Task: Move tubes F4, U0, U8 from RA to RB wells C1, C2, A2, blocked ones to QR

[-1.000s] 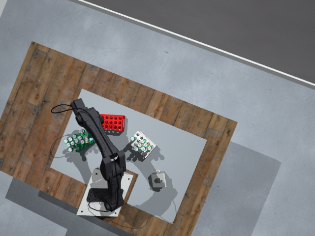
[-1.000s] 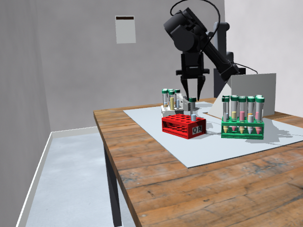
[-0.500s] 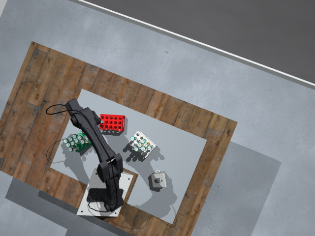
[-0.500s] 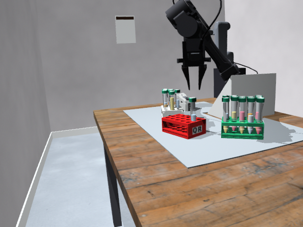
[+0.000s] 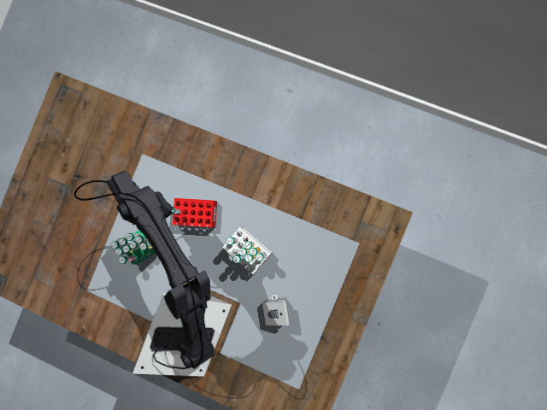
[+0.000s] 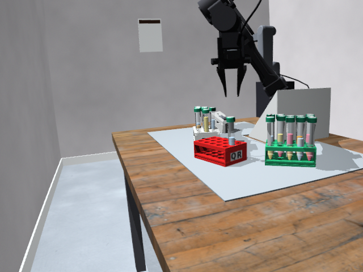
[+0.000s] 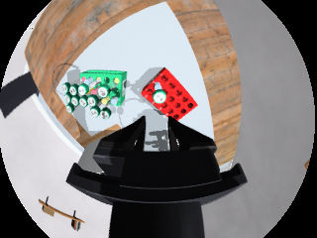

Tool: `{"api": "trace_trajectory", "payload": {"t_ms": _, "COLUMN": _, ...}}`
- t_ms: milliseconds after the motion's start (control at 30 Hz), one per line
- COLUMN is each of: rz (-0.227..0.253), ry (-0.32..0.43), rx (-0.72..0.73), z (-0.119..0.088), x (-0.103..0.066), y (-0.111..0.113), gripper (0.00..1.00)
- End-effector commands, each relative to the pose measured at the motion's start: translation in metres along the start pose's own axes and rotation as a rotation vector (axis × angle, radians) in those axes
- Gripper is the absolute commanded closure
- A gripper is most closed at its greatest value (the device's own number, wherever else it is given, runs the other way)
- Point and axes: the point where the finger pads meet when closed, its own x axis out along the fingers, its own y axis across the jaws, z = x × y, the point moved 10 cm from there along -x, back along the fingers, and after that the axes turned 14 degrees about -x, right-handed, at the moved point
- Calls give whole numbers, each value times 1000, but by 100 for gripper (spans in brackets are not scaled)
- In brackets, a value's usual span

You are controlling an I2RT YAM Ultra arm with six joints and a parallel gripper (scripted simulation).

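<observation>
My gripper [image 6: 231, 96] [image 7: 157, 119] is part-way open with nothing between its fingers. It hangs high above the racks. The red rack QR [image 5: 189, 216] [image 6: 226, 149] [image 7: 183, 91] holds one green-capped tube [image 5: 173, 210] [image 6: 230, 119] [image 7: 159, 96] with pale blue content, upright at its labelled end. The green rack RA [image 6: 290, 164] [image 7: 106, 73] holds several capped tubes; the arm partly covers it in the top view. The white rack RB [image 5: 249, 236] [image 6: 205, 135] holds several capped tubes. The cap codes are too small to read.
The grey DONE box [image 5: 280, 307] stands to the right of the arm's base, with its small lamp [image 5: 273, 296] pale. The arm's pale base plate [image 5: 216, 308] lies at the mat's near edge. RA and RB stand on either side of QR, both crowded with tall tubes.
</observation>
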Motion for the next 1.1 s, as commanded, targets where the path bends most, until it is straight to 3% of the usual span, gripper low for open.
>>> {"api": "trace_trajectory", "payload": {"t_ms": 0, "rz": -9, "ry": -23, "rx": 5, "z": -2, "x": -26, "y": 4, "gripper": 70}}
{"api": "trace_trajectory", "payload": {"t_ms": 300, "rz": -1, "ry": 1, "rx": 5, "z": -5, "x": -14, "y": -8, "gripper": 70}}
{"api": "trace_trajectory", "payload": {"t_ms": 433, "rz": -16, "ry": 0, "rx": -8, "z": -3, "x": -19, "y": -6, "gripper": 70}}
{"api": "trace_trajectory", "payload": {"t_ms": 567, "rz": 5, "ry": 10, "rx": -9, "z": -6, "x": -14, "y": -8, "gripper": 70}}
{"api": "trace_trajectory", "payload": {"t_ms": 1067, "rz": 5, "ry": 10, "rx": -9, "z": -1, "x": -14, "y": -9, "gripper": 70}}
